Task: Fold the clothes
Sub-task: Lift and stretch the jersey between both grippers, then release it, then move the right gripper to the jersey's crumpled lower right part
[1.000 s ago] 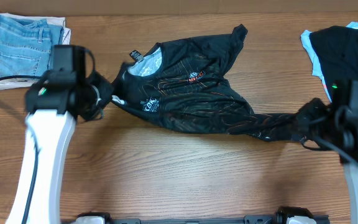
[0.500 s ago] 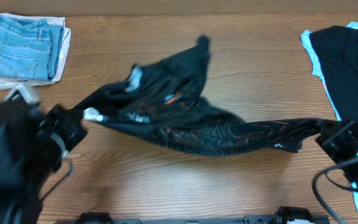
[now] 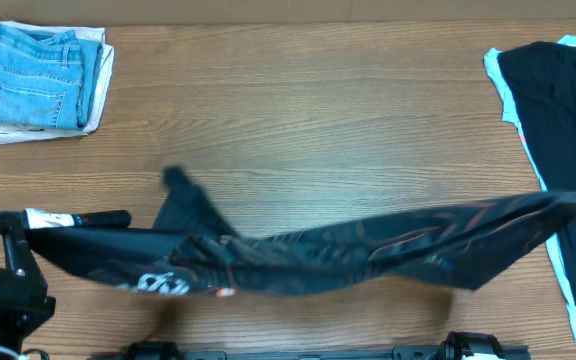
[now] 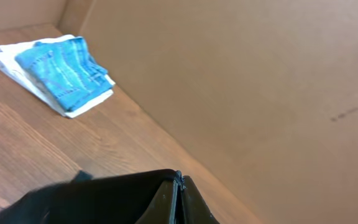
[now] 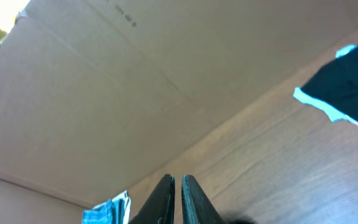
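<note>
Wood table [image 3: 318, 120] with a cardboard wall [image 4: 260, 93] behind it. Folded jeans [image 3: 33, 75] at the far-left corner and a black garment [image 3: 558, 100] at the right edge are both where they were a second ago.

What changed: the shirt [image 3: 368, 250] was bunched mid-table a second ago. Now it is pulled out into one long band running along the near edge from left corner to right, blurred, and it looks to be off the surface. One loose flap sticks up near its left end.

Left gripper [image 4: 180, 196]: fingers pressed together on black cloth, at the near-left corner.

Right gripper [image 5: 178, 199]: fingers almost together with a thin slit between them. Its own camera shows no cloth in the pinch. The shirt's right end is loose by the right edge, so I judge it is not pinched there.

Meaning: this reads as the stretch or shake-out before laying flat. No fold has been made yet. The shirt is twisted into a rope shape, so it needs to come down spread out.
</note>
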You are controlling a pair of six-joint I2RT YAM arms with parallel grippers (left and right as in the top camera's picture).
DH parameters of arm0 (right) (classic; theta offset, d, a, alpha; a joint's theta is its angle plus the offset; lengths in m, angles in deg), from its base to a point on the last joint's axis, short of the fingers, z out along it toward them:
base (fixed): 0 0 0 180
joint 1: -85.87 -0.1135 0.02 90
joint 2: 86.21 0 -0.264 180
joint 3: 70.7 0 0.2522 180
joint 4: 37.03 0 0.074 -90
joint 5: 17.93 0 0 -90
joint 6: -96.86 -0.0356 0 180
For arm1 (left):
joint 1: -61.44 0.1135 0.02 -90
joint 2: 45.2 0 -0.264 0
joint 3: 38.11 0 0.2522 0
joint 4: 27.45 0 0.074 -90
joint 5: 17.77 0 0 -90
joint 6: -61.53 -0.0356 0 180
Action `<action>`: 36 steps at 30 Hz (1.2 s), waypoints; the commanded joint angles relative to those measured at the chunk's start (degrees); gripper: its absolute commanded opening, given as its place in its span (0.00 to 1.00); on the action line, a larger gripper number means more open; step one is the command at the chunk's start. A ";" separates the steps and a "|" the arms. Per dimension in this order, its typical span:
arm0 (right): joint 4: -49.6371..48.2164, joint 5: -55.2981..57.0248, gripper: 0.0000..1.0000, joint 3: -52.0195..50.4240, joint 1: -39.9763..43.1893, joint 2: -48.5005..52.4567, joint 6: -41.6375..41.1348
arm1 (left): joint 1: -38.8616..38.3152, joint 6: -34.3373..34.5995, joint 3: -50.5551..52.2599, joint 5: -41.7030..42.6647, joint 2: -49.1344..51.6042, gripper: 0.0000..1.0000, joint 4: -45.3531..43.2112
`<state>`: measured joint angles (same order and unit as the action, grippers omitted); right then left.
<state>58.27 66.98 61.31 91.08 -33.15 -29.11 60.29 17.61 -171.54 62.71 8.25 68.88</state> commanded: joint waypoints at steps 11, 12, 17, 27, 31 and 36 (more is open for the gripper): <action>-2.10 -4.76 0.05 0.20 -0.04 28.65 5.11 | -0.15 -3.80 -0.17 -8.44 30.71 0.04 -3.06; -1.16 -6.88 0.05 0.20 -0.04 30.69 6.25 | -0.15 -3.80 -0.15 -8.44 33.18 0.04 -2.84; 4.17 -13.11 0.06 0.20 -0.39 39.63 11.04 | -0.15 -3.69 -0.15 -8.07 43.50 0.04 -2.82; 7.28 -13.05 0.25 -0.17 -5.27 42.49 16.35 | 0.11 -5.68 -0.15 -7.61 54.82 0.41 -5.40; 10.05 -13.03 0.40 -0.17 -9.62 42.49 18.47 | 0.11 -6.84 -0.17 -6.93 55.10 1.00 -4.17; 12.79 -13.03 0.54 -0.17 -15.91 42.49 20.35 | 0.04 -7.39 -0.17 -5.49 53.79 1.00 -1.73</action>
<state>70.34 54.26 60.83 78.01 10.00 -11.51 60.29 11.75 -171.13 56.39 63.55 65.99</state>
